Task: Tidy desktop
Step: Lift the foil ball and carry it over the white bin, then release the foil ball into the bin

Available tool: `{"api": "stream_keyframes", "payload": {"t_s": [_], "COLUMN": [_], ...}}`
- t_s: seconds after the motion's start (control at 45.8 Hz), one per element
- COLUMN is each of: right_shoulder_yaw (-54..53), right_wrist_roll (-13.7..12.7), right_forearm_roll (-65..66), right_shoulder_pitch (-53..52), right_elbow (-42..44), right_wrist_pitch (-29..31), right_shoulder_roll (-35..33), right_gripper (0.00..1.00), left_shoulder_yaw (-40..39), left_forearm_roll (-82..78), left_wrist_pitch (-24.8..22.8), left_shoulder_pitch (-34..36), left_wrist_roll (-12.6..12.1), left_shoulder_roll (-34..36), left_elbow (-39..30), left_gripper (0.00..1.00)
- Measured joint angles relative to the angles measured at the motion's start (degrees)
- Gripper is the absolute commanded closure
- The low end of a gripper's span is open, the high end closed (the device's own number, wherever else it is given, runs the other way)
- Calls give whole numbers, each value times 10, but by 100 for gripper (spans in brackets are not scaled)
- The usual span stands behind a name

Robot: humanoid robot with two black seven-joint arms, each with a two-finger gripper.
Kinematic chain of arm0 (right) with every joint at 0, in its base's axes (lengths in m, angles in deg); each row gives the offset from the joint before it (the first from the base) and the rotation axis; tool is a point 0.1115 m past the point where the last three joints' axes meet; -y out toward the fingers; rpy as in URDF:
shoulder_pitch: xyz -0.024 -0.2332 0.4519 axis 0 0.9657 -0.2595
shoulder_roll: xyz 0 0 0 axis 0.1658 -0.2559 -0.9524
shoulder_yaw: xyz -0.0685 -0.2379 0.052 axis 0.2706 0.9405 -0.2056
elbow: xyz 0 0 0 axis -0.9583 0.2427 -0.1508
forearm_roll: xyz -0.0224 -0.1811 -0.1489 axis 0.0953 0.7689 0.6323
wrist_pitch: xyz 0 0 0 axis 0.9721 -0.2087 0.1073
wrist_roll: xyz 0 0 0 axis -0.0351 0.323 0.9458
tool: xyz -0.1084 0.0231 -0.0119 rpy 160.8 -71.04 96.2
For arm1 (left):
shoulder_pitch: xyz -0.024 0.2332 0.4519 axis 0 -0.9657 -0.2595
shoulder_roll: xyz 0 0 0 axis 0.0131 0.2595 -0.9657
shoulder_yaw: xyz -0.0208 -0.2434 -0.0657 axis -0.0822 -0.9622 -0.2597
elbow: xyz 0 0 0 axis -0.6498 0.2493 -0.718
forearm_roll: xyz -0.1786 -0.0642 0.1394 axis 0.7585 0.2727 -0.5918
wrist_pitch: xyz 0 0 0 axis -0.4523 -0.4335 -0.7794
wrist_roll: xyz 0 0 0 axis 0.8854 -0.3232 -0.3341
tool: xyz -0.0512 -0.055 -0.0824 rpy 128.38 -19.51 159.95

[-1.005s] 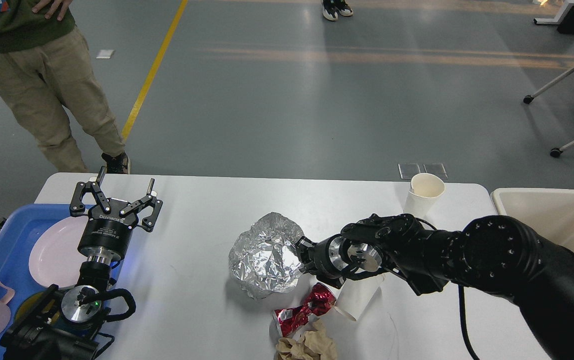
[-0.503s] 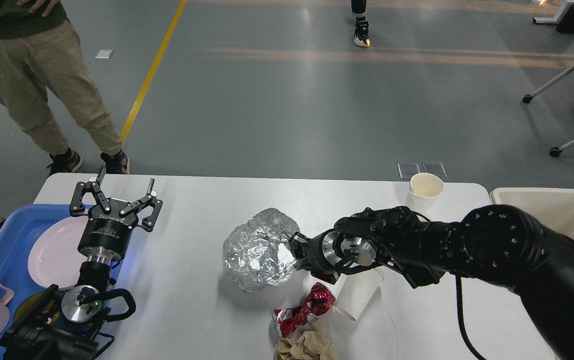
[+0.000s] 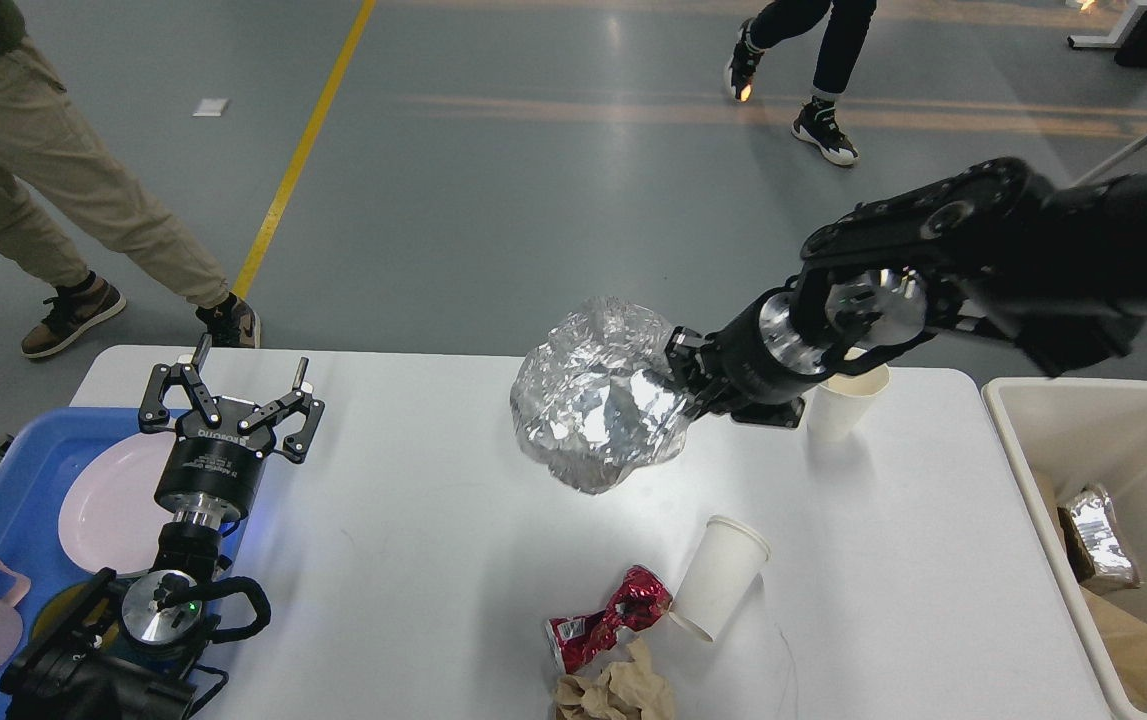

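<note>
Task partly done. Right gripper [image 3: 685, 372] closed on foil ball [image 3: 601, 395], held above the desktop [image 3: 413, 520]. Left gripper [image 3: 233, 400] wide open, empty. Some trash already in beige bin [image 3: 1023, 460]; left of bin, two paper cups, red wrapper, brown paper still remaining.

Desktop [image 3: 413, 520]: large white rectangular tabletop, rounded corners, level, litter scattered near front.

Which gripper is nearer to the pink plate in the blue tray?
Left. The left gripper, open, hovers at the pink plate's far right edge. The right gripper is far right, above the desktop, holding the foil ball.
</note>
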Motion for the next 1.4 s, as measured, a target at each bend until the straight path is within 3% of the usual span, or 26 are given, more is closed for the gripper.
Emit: {"api": "stream_keyframes", "payload": {"t_s": [0.328,0.525,0.699,0.852,1.005,1.202,1.399], "right_shoulder_yaw": [224,276,316,362,374,365,271], "right_wrist_roll": [8,22,62,70,64,64,64], "right_forearm_roll": [13,56,75,95,147,209,212], "right_shoulder_pitch": [-216,-267,-273,-268,-217,-72,162], "right_elbow": [-64,-108,-117,-111,-70,66,189], "right_wrist_pitch": [181,194,193,183,169,133,0], "right_shoulder_roll": [-47,-58,-65,-81,-175,-312,-368], "right_gripper": [100,100,100,100,100,100,100], "left_shoulder_yaw": [0,0,0,0,0,0,0], "left_forearm_roll": [0,0,0,0,0,0,0], "left_wrist_pitch": [0,0,0,0,0,0,0], "left_shoulder_pitch": [0,0,0,0,-1,-1,-1], "left_wrist_roll": [0,0,0,0,0,0,0], "left_shoulder_roll": [0,0,0,0,0,0,0], "left_elbow": [0,0,0,0,0,0,0], "left_gripper": [4,4,4,4,4,4,4]}}
